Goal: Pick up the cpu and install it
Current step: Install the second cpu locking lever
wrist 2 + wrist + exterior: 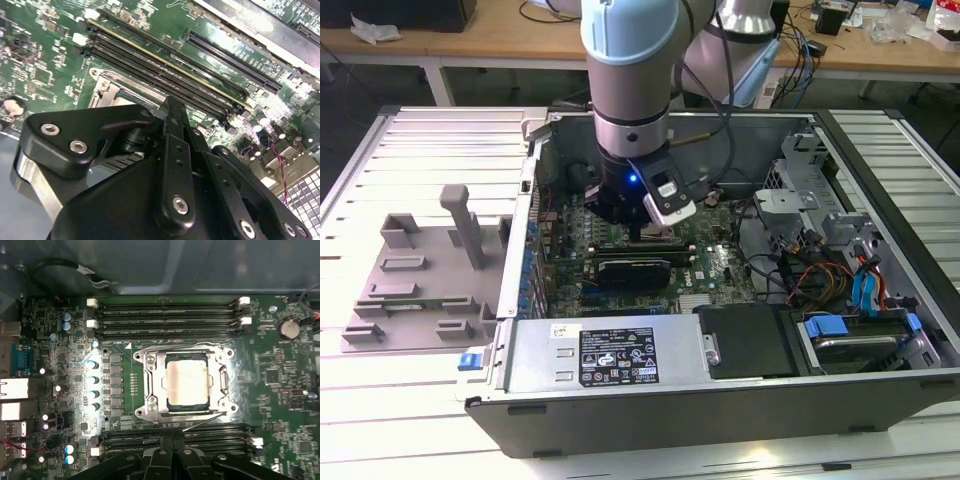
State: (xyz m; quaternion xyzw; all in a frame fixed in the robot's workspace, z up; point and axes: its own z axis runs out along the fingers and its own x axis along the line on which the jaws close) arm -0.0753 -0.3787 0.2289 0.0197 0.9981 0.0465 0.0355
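Claw (172,452) nearest (grip state can't tell); cpu (186,383) pale, square, seated in socket frame (150,385).

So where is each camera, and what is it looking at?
Exterior view: off the arm, above the open computer case, looking down on the end effector over the motherboard; the arm shows.
First wrist view: rides on the arm, looking straight at the cpu lying in its socket frame; dark end effector parts show.
Second wrist view: rides on the arm, close and slanted across the memory slots; the end effector body shows.
Both wrist views share the socket frame and memory slots.
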